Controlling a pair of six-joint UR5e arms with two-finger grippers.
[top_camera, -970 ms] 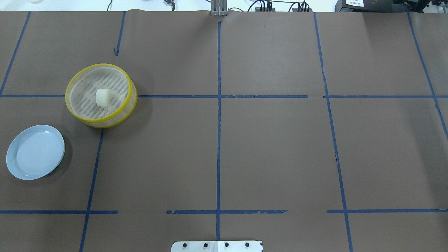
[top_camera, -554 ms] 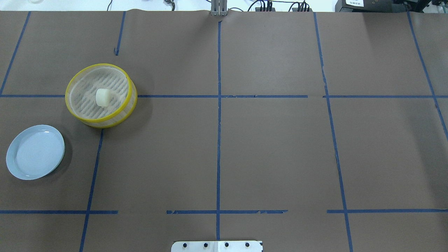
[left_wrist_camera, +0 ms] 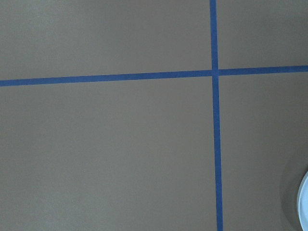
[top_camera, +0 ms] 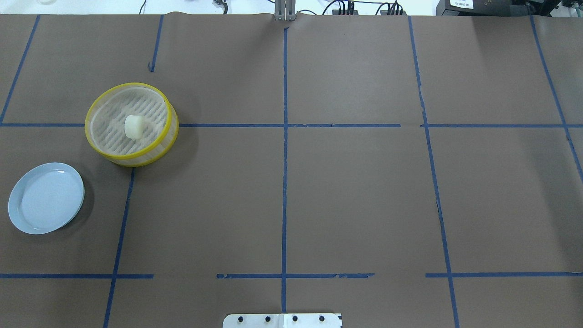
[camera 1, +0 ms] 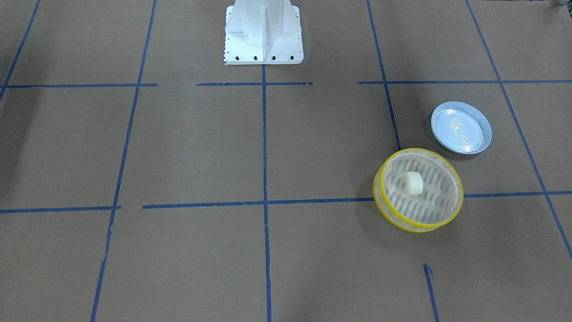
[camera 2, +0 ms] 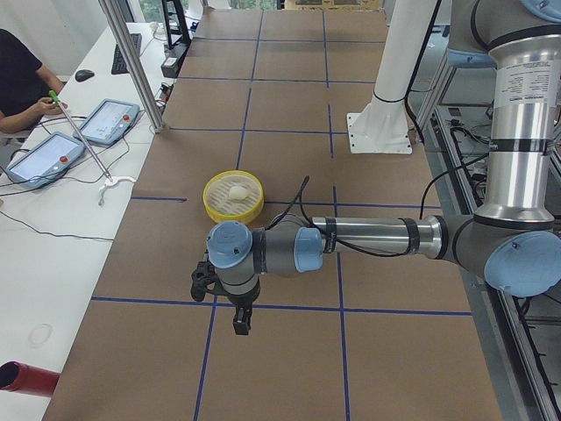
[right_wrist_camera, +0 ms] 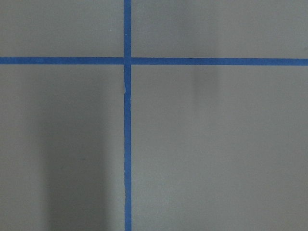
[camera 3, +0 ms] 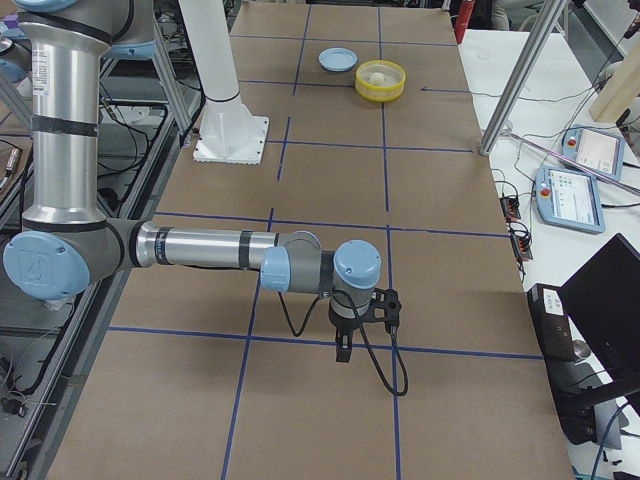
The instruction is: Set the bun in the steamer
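Note:
The cream-white bun (top_camera: pixel 134 127) lies inside the yellow-rimmed steamer (top_camera: pixel 136 161) at the table's left, near the middle of its slotted floor. Both also show in the front-facing view, the bun (camera 1: pixel 414 183) in the steamer (camera 1: pixel 420 150). My left gripper (camera 2: pixel 241 324) shows only in the exterior left view, hanging over bare table well apart from the steamer (camera 2: pixel 230 209). My right gripper (camera 3: pixel 343 352) shows only in the exterior right view, far from the steamer (camera 3: pixel 382 90). I cannot tell whether either gripper is open or shut. The right wrist view shows only brown paper and blue tape.
A light blue plate (top_camera: pixel 45 198) lies empty near the steamer, toward the robot's side; its edge shows in the left wrist view (left_wrist_camera: pixel 305 202). The white robot base (camera 1: pixel 262 31) stands at the table's edge. Blue tape lines cross the brown table cover (top_camera: pixel 355 191).

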